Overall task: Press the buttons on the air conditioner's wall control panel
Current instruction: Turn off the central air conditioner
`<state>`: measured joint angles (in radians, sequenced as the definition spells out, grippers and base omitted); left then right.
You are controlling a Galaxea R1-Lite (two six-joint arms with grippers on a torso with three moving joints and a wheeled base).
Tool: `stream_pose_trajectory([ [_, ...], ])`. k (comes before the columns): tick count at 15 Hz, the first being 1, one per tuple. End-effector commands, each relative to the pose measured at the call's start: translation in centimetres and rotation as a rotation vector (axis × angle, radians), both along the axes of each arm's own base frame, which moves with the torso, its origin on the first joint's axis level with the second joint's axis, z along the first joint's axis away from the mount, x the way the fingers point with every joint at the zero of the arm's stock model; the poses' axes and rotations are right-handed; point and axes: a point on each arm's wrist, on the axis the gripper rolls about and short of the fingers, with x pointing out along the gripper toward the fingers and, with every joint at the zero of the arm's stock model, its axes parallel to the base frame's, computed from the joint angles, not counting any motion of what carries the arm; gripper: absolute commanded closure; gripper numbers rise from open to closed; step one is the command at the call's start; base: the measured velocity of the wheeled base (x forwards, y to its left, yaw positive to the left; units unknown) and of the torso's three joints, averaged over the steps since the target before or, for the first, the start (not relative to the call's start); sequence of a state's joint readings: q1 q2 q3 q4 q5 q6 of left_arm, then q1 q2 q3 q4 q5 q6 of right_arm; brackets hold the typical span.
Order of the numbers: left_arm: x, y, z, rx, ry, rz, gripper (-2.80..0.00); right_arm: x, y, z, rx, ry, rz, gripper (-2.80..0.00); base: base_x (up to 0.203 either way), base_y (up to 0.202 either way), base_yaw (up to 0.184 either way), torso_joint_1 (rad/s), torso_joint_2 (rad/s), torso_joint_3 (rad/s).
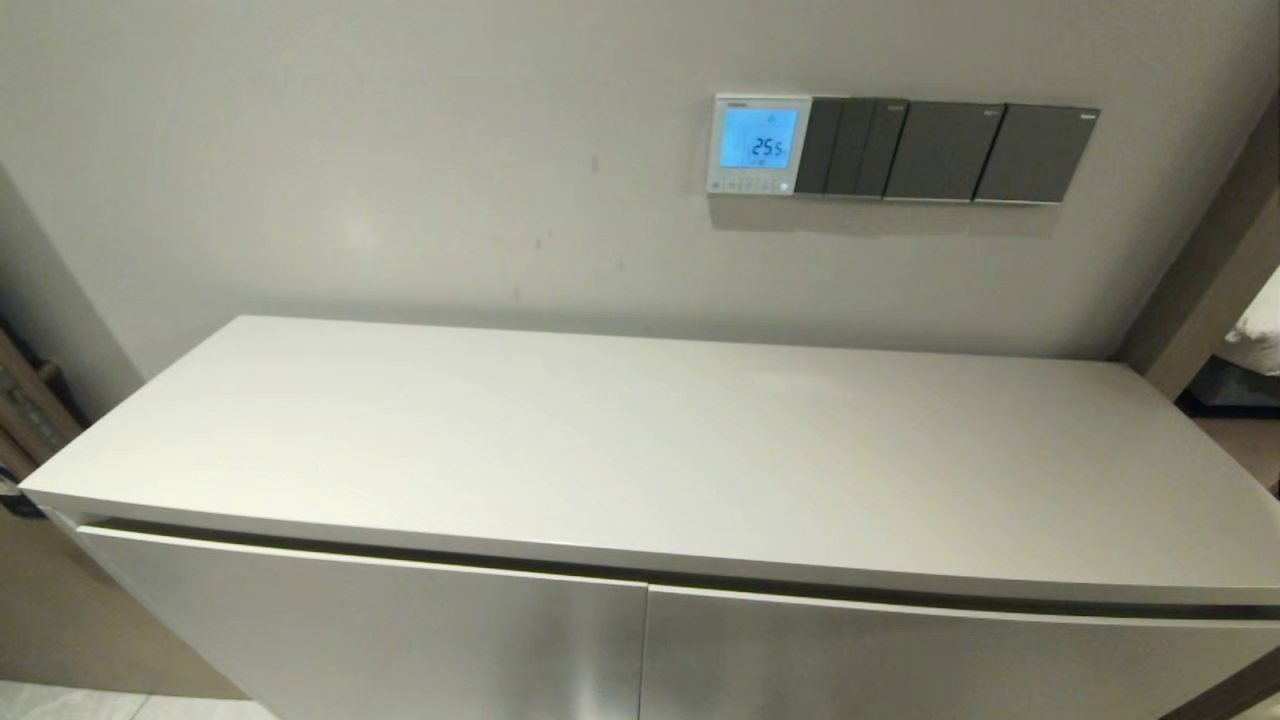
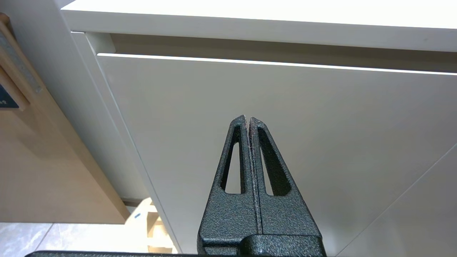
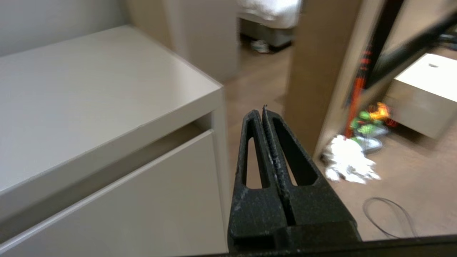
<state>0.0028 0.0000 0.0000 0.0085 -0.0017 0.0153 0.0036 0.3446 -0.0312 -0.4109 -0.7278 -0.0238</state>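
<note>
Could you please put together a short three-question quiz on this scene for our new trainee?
1. True or false: the screen of the air conditioner's wall control panel is lit blue.
2. Where do the dark grey switch plates sit relative to the panel? A) touching its right edge B) below it C) on the cabinet top
3. Fill in: the left gripper, low before the cabinet door, and the right gripper, beside the cabinet's end, both have their fingers ____.

Key: 1 true; 2 A; 3 shut. The buttons run along the panel's bottom edge, and neither gripper is near them.

left tool [image 2: 248,119] and right tool [image 3: 264,111] both closed
</note>
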Motion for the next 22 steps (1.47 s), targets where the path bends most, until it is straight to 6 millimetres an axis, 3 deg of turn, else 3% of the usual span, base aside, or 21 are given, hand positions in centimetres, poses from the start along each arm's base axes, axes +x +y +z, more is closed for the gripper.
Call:
stream_pose_trajectory([
  [1, 0.0, 0.0, 0.0, 0.0, 0.0, 0.0, 0.0, -0.9, 0.2, -0.9, -0.015, -0.055, 0.109, 0.0, 0.0, 0.0, 0.0, 0.0, 0.0, 0.0],
  [5, 0.0, 0.0, 0.0, 0.0, -0.001, 0.0, 0.0, -2.1, 0.9, -2.3, -0.063, -0.086, 0.443, 0.0, 0.0, 0.0, 0.0, 0.0, 0.0, 0.0],
  [8, 0.0, 0.0, 0.0, 0.0, 0.001, 0.0, 0.0, -2.6, 1.5, -4.9, -0.042, 0.046, 0.731, 0.0, 0.0, 0.0, 0.0, 0.0, 0.0, 0.0],
  [16, 0.0, 0.0, 0.0, 0.0, 0.002, 0.0, 0.0, -2.6, 1.5, -5.1, 0.069, 0.031, 0.733, 0.0, 0.0, 0.0, 0.0, 0.0, 0.0, 0.0],
  [22, 0.0, 0.0, 0.0, 0.0, 0.002, 0.0, 0.0, -2.6, 1.5, -5.2, 0.002, 0.064, 0.726, 0.0, 0.0, 0.0, 0.0, 0.0, 0.0, 0.0],
])
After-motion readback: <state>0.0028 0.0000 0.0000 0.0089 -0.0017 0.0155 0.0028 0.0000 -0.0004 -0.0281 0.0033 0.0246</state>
